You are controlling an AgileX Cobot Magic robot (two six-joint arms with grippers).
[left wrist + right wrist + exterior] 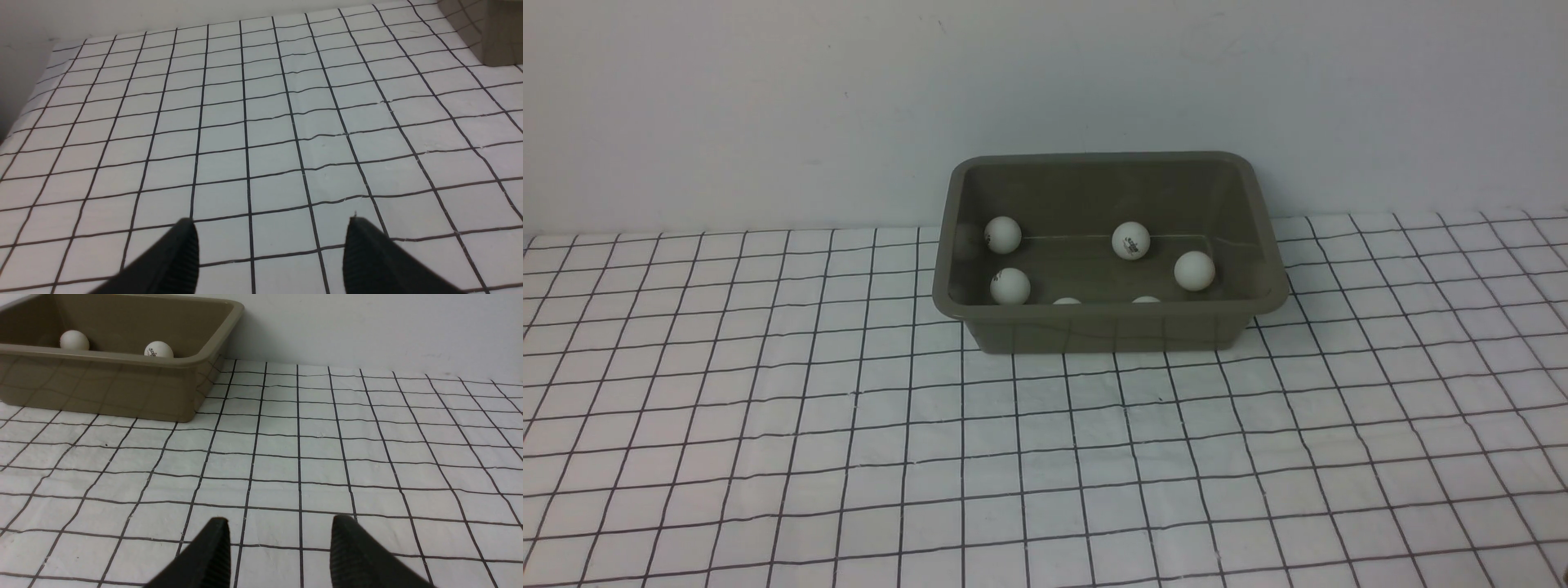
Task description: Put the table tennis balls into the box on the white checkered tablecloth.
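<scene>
The box (1111, 333) stood upright on the white checkered tablecloth (1094, 457), near the far edge of the surface by the wall. Inside it lay the table tennis balls: four showed well, one (1002, 235) by the left end, another (1010, 287) nearer the front, a third (1131, 241) with dark print on it, and a fourth (1195, 271) toward the right end. Two more barely showed their tops behind the front rim.

The left pincer (270, 255) was open, its fingers well apart with nothing but cloth visible between them. The right pincer (281, 551) also had its fingers parted, a clear gap between, and held nothing. Both were well apart from the box.

The gathering appeared finished, and the step in hand looked like the rest after the last drop. The next move seemed to call for no further grasp, only for both arms to keep clear of the rim and leave the box undisturbed.
</scene>
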